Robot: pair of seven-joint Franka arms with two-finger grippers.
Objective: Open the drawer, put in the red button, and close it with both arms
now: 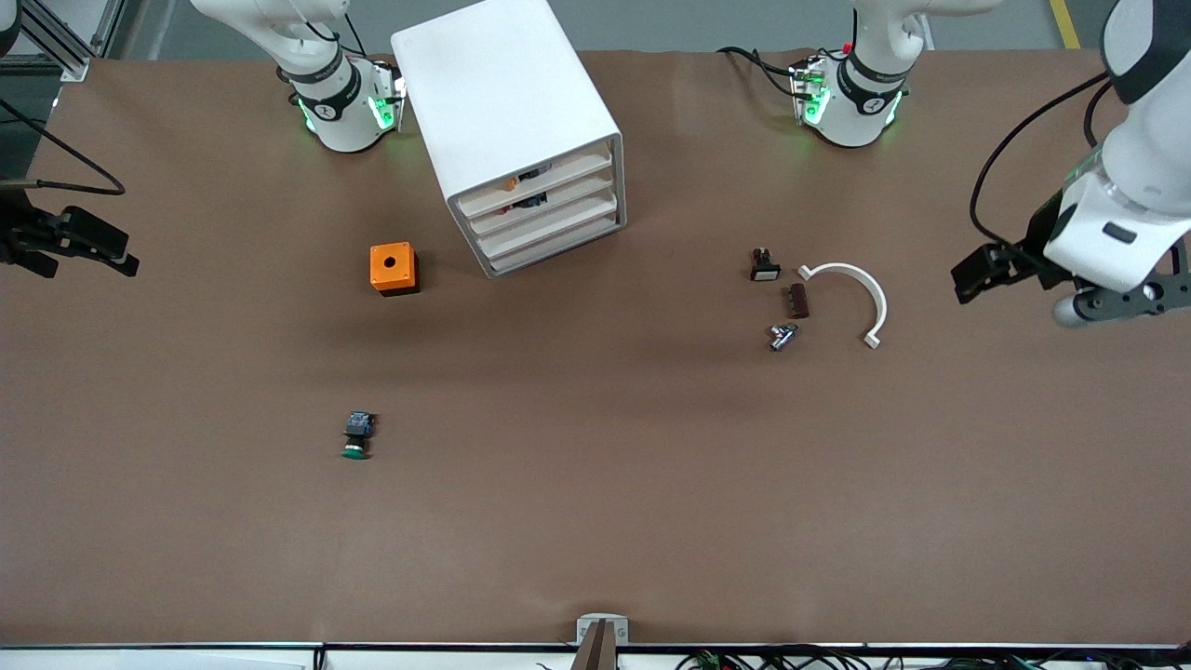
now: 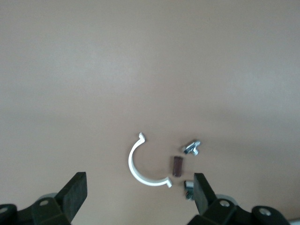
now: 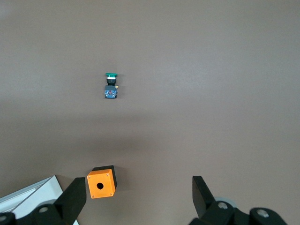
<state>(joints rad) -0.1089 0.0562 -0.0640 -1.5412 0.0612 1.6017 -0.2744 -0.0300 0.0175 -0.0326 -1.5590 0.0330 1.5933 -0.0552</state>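
Left edge of frame, right gripper: hangs mid-height over the table's right-arm end, tips aimed toward frame centre; fingers spread wide, nothing between them.
Right arm: base at upper left; its links run out of frame before the hand comes back in at the edge.
Green button: lower left of centre, lying on its side on the brown table; also in the right wrist view.
Orange box: just beside the cabinet's lower corner, round hole up.
Cabinet: top centre, turned at an angle, three fronts facing lower right.
Drawer: second front from the top, pushed in level with the other two.
Red button: none on the table; a small dark bit with a red speck shows in the slot over the drawer front, can't confirm it's the button.
Small parts: right of centre, close together, a black switch, brown block, wing nut, white curved clamp.
Left arm: base at upper right; forearm drops in along the right edge, wrist bent inward.
Left gripper: hovers over the left-arm end near the clamp; fingers released wide, empty.
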